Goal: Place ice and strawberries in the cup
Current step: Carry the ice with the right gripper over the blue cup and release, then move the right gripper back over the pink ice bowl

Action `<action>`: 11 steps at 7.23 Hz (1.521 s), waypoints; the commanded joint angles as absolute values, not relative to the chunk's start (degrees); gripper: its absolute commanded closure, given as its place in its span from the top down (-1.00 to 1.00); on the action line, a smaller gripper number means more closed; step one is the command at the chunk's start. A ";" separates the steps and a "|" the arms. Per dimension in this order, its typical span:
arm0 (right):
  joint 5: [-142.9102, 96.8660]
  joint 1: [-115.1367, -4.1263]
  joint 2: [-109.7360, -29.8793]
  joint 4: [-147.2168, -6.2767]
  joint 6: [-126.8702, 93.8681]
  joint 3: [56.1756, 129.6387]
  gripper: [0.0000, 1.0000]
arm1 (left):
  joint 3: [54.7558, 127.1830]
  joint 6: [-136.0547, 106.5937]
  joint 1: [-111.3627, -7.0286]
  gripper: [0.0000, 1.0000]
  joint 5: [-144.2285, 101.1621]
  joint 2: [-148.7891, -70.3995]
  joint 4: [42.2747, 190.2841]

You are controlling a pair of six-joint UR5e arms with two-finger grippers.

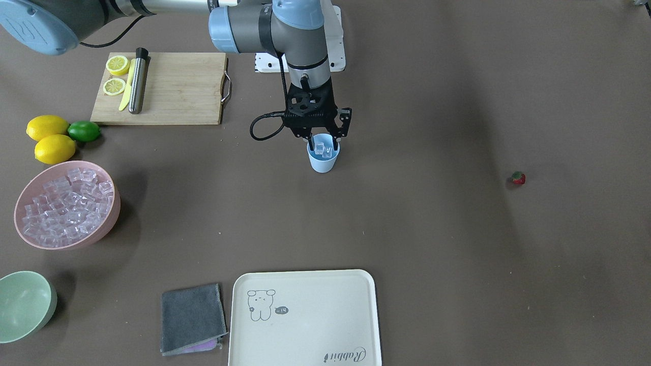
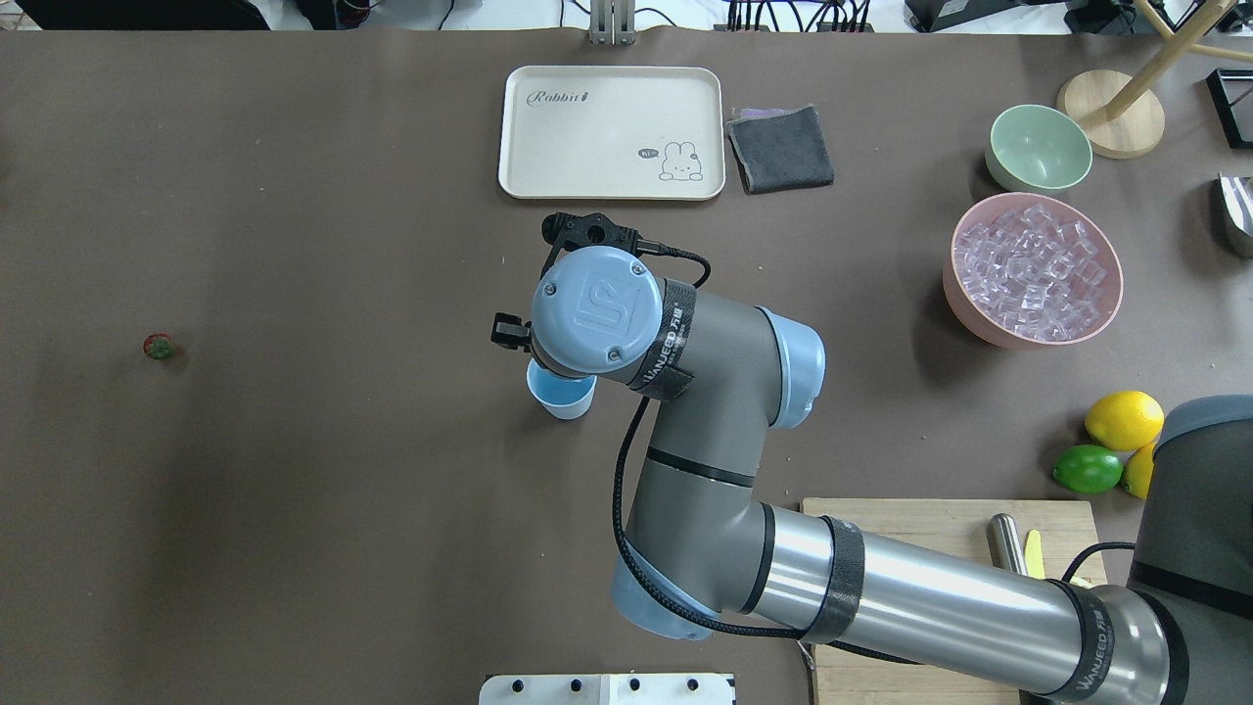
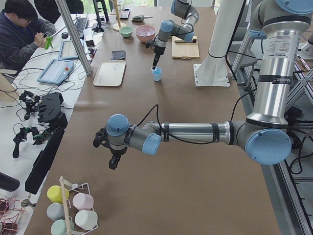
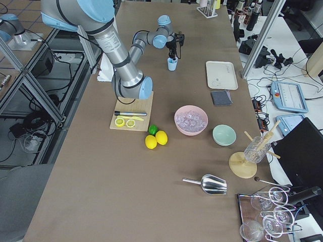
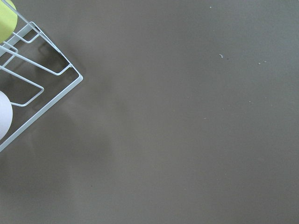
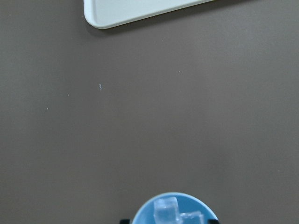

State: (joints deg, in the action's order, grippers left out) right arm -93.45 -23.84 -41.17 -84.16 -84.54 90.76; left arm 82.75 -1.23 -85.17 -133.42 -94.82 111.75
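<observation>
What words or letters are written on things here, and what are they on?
"Rabbit": curly script on the cream rectangular tray.
"hi~": probably, in a tiny speech bubble beside the rabbit drawing on that tray; too small to be sure.
"UR": logo on the right arm's round blue joint cap.
"WANJEED": on the black strap round that arm; the marks after it are too small to read.

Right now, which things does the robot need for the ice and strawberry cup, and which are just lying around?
For the job: cup, ice inside it, more ice in the pink bowl, strawberry, right tool over the cup.

Just lying around: lemons, lime, cutting board, tray, grey cloth, green bowl.
</observation>
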 commanded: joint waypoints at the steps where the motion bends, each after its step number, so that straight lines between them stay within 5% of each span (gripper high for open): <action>1: -93.69 -23.38 -41.13 -84.20 -84.64 91.23 1.00 | 82.71 -1.23 -85.17 0.95 -133.42 -94.83 111.80; 6: -103.00 -39.32 -49.02 -99.79 -63.28 103.07 1.00 | 83.32 -1.32 -85.17 0.95 -133.42 -94.75 111.80; 11: -117.33 -58.96 -70.98 -93.56 -27.79 105.03 1.00 | 83.85 -1.41 -85.17 0.95 -133.51 -94.92 111.80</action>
